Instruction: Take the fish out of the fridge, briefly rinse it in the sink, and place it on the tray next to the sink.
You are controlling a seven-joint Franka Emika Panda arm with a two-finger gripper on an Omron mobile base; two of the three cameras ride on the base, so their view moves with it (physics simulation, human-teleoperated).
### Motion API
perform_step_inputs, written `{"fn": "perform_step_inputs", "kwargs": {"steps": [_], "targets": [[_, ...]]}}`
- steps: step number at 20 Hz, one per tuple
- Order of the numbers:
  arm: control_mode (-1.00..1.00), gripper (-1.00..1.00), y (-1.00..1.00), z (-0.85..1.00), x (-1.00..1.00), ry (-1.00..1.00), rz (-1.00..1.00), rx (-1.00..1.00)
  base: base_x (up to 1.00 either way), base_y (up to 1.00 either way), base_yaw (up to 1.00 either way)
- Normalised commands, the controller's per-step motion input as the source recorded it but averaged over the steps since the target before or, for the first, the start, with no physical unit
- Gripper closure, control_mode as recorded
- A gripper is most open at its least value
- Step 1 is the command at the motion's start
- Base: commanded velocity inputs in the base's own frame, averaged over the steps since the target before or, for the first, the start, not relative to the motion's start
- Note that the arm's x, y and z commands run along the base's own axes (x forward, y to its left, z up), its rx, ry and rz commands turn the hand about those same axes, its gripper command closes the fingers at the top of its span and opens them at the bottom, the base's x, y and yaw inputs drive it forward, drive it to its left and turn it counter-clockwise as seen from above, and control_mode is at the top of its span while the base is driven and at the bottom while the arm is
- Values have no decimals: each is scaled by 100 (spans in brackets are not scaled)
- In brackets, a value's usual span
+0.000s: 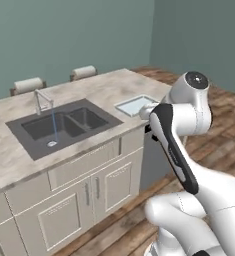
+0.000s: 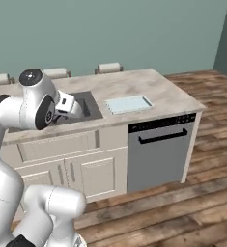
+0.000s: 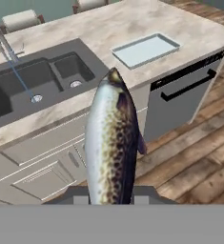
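**Risk: fish slips before reaching the tray**

The jaws grip the slim, speckled silvery fish, held in front of the marbled beige surface. It may drop short of the shallow pale bluish tray, right of the dark grey double-basin sink, where water runs.

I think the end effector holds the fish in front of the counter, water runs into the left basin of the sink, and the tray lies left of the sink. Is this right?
Not quite: the tray lies right of the sink, as the hand view shows. The end effector does hold the fish, and water runs into the left basin.
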Motion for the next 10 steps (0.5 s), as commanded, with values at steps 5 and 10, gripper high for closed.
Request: {"fn": "perform_step_inputs", "kwargs": {"steps": [5, 10], "targets": [[100, 100, 0, 0, 0, 0, 0, 0, 90, -36, 51], [100, 100, 0, 0, 0, 0, 0, 0, 74, -25, 57]]}}
